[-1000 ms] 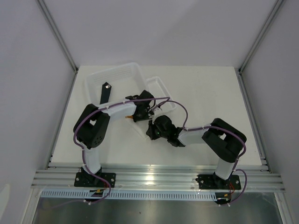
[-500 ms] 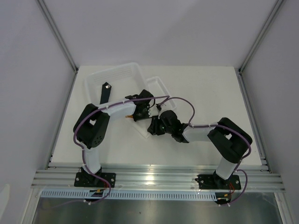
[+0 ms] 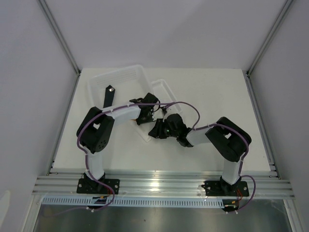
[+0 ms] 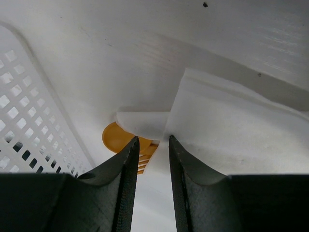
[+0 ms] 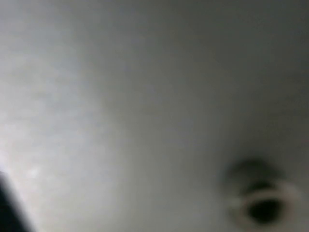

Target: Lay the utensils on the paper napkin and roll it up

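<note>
In the left wrist view the paper napkin lies on the table with one flap folded over. The orange utensils poke out from under the flap: a round spoon bowl and fork tines. My left gripper straddles the napkin's folded edge, its jaws a narrow gap apart, the left fingertip against the utensils. In the top view my left gripper and right gripper meet over the napkin. The right wrist view is a grey blur, with its fingers hidden.
A large white perforated tray holds a black bar with a white dot. A smaller white tray stands right behind the grippers. The perforated tray's wall is close on the left of my left gripper.
My right gripper has barely moved, close against the left gripper, and its elbow has swung inward. The orange tip beside the left gripper still shows a little from above.
</note>
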Controlling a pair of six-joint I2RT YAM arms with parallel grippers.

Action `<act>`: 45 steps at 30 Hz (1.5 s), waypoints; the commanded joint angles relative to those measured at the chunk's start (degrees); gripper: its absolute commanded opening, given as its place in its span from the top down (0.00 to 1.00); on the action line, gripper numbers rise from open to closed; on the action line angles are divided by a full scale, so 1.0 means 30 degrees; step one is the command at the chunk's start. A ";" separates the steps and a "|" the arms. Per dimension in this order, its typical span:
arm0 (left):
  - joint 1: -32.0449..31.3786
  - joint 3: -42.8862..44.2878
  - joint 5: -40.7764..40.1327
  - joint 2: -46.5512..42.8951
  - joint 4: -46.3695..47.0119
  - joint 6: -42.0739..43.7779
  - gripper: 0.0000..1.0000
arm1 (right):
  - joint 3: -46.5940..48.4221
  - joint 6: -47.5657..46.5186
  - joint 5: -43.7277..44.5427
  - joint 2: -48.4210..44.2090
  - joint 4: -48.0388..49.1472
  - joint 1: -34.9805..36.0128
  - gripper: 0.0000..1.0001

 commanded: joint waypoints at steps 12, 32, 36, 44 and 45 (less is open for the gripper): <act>-0.0169 0.0126 0.1605 0.0455 -0.1006 0.0296 0.65 | -0.0444 0.3330 -0.0633 0.1562 0.0324 -0.1081 0.62; -0.0110 0.0156 0.1517 0.0484 -0.1124 -0.0085 0.65 | -0.3671 0.7492 0.3118 -0.0082 0.3757 -0.0409 0.50; -0.0110 0.0156 0.1488 0.0484 -0.1124 -0.0114 0.65 | -0.2672 0.7374 0.3060 0.0915 0.3195 -0.0320 0.50; -0.0110 0.0156 0.1459 0.0484 -0.1153 -0.0173 0.65 | -0.1325 0.7608 0.1860 0.2469 0.2580 0.0060 0.51; -0.0081 0.0098 0.1459 0.0484 -0.1153 -0.0173 0.65 | -0.1295 0.7638 0.1801 0.2527 0.2638 0.0119 0.51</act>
